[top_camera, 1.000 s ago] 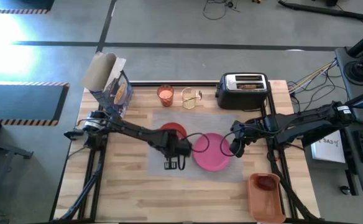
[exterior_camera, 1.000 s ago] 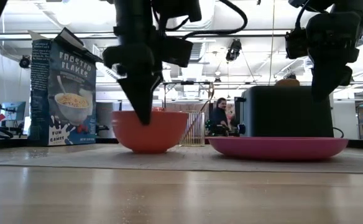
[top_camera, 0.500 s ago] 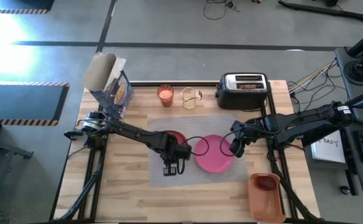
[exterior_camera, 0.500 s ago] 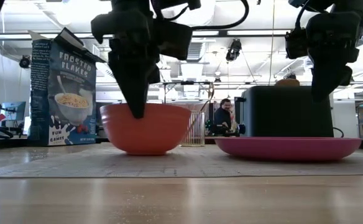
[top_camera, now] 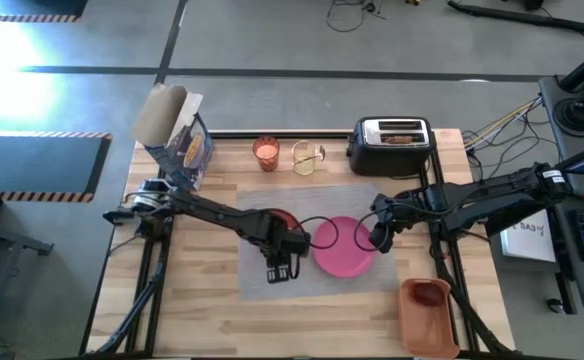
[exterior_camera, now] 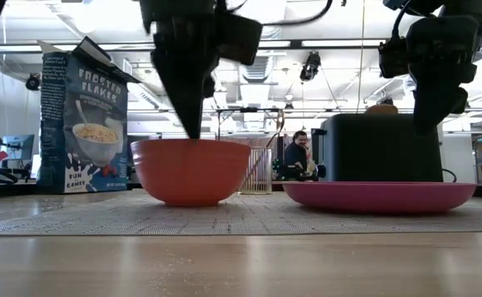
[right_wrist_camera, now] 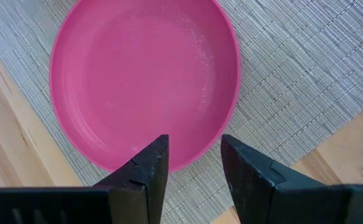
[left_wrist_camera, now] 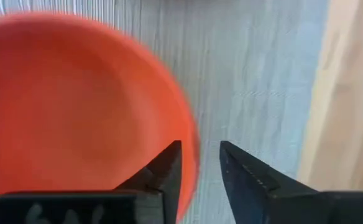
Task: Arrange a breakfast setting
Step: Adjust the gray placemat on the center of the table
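Note:
The orange-red bowl (exterior_camera: 190, 170) stands on the grey placemat (top_camera: 317, 275), left of the pink plate (top_camera: 344, 247), which also lies on the mat. My left gripper (left_wrist_camera: 201, 149) points down at the bowl's near rim (left_wrist_camera: 192, 140), slightly open. One finger is over the inside and one outside, with mat showing in the gap. In the low view the left gripper's tips (exterior_camera: 193, 132) are level with the rim top. My right gripper (right_wrist_camera: 194, 155) is open and empty, well above the plate's right rim (exterior_camera: 435, 115). I cannot make out the spoon.
At the far edge stand a cereal box (top_camera: 177, 135), the glass of orange-pink drink (top_camera: 265, 152), a clear glass (top_camera: 307, 157) and the black-and-silver toaster (top_camera: 390, 143) with toast in a slot (top_camera: 400, 139). An orange bin (top_camera: 427, 320) holding a red fruit (top_camera: 427, 293) sits at the near right corner.
My left gripper, closed on the bowl's near rim, has drawn the bowl a little toward the table's near edge along the mat. It has then risen until its tips stand at the rim. The bowl now rests level on the mat.

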